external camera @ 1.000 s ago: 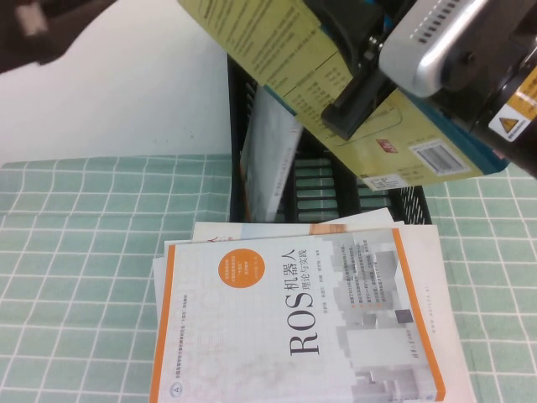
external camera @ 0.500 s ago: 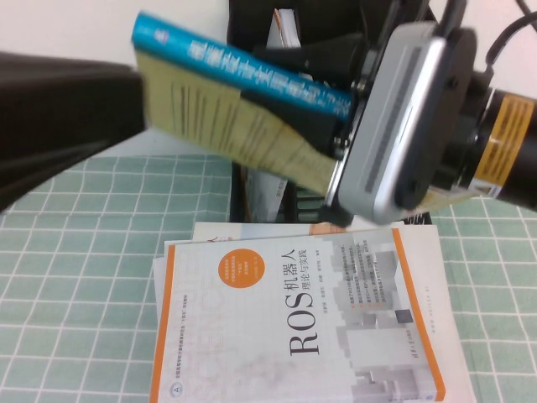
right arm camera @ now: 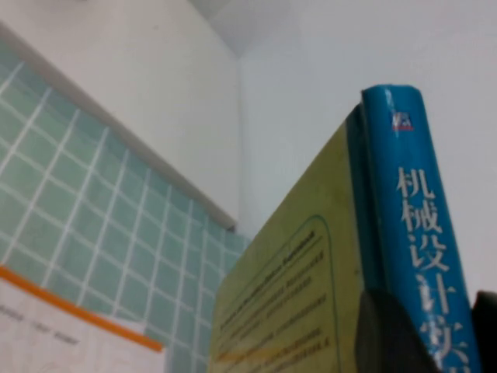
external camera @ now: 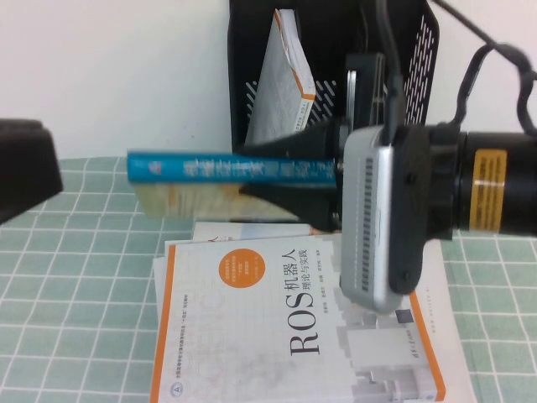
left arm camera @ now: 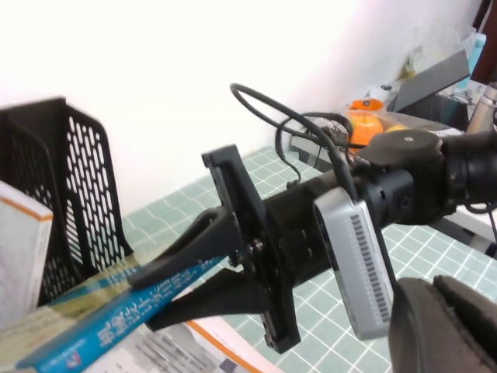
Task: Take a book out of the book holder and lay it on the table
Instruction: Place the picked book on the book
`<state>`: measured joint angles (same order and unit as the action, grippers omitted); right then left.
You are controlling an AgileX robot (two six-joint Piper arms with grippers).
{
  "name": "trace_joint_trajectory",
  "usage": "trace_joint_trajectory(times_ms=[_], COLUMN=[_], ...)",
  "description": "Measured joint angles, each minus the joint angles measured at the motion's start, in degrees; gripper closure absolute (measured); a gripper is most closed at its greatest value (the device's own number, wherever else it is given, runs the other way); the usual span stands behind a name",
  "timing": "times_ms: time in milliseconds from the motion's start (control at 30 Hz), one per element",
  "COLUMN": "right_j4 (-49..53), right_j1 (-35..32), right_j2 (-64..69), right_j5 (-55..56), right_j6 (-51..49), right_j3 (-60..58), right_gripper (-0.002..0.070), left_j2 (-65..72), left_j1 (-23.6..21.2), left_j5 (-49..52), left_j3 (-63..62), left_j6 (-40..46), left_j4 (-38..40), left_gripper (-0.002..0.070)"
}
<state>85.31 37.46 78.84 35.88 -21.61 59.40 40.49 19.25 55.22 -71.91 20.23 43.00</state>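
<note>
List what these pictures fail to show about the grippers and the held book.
- Left gripper: a dark blur cut by the high view's edge; fingers unreadable.
- The book, clamped by the right gripper: cover mostly hidden in the high view, edge-on there.
- The book holder: lower part behind the right arm.

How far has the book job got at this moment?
Done: the thick yellow-green book with the teal spine is out of the tall black plastic book holder. In hand: the right hand grips it above the green checked table. Left: laying it flat. The left hand waits aside.
</note>
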Motion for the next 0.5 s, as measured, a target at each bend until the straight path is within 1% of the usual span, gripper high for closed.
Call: trace_joint_trajectory(times_ms=[167,300,400,500], right_j4=[5.59,6.37,6.40,6.40], right_j1=[0.00,0.11,1.74,4.84], right_j2=[0.00,0.00,-0.14,-0.18], right_j5=[0.47,1.74,1.45,-1.80], right_j6=[-3.79,-4.65,-6.27,-8.06], right_j3=[-3.29,-7.56,-10.12,-12.44], right_gripper=[0.0478,0.0480,0.0481,0.0480], left_j2=[0.10,0.10,0.10,0.10], left_j1=[0.00,0.00,0.00,0.00], left_j5=[-0.12,-0.12,-0.12,0.08], left_j3=[0.00,0.00,0.00,0.00], left_j6=[-2.84,-3.34,-3.70,-4.05], left_j4=[-0.92,-0.95,-1.05,-1.05], left_gripper=[0.0678,0.0678,0.0678,0.0678])
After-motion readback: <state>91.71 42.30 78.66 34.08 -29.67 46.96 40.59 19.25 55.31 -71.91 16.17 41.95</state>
